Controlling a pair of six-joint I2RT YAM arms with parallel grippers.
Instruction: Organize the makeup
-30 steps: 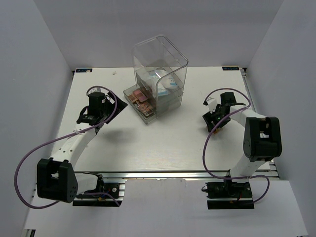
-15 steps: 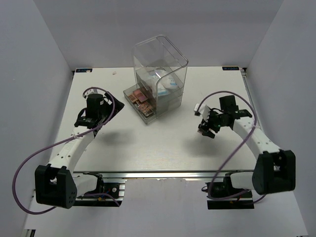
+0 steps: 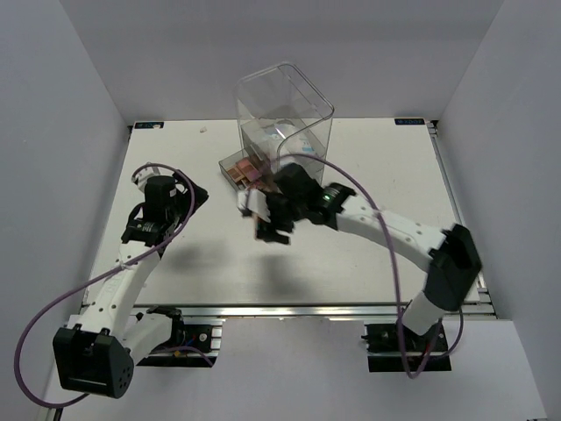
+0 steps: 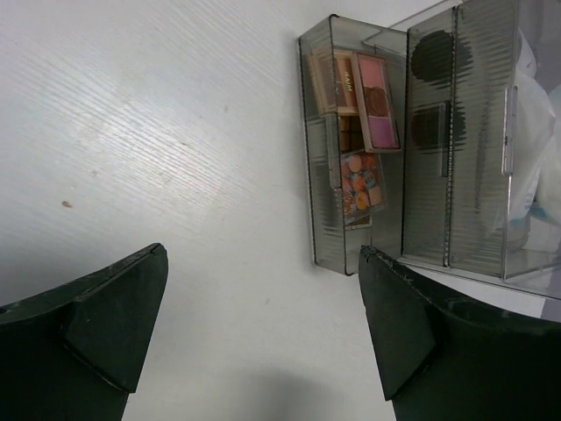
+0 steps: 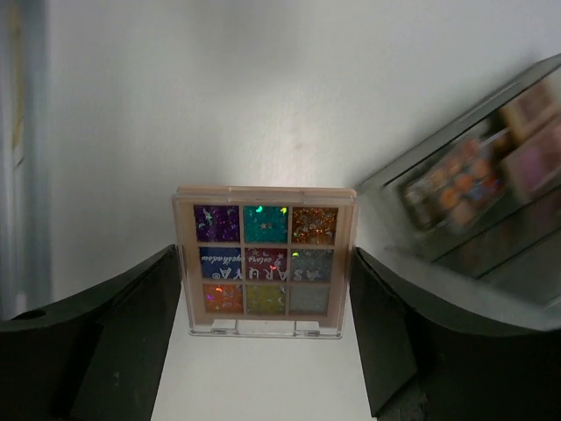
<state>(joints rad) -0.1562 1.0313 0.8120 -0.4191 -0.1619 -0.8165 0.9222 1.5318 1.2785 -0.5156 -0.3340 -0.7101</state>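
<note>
While right hand (image 5: 263, 303) grips a square glitter palette (image 5: 264, 260) (nine pans) | left hand (image 4: 263, 329) gapes wide over matte white table (image 4: 131, 132)

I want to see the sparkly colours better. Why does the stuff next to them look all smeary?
Right wrist view: the glitter palette is sharp, but the open drawer on its right is smeared, probably motion blur. Left wrist view: that drawer looks crisp, and there is a soft bright sheen on the table.
</note>
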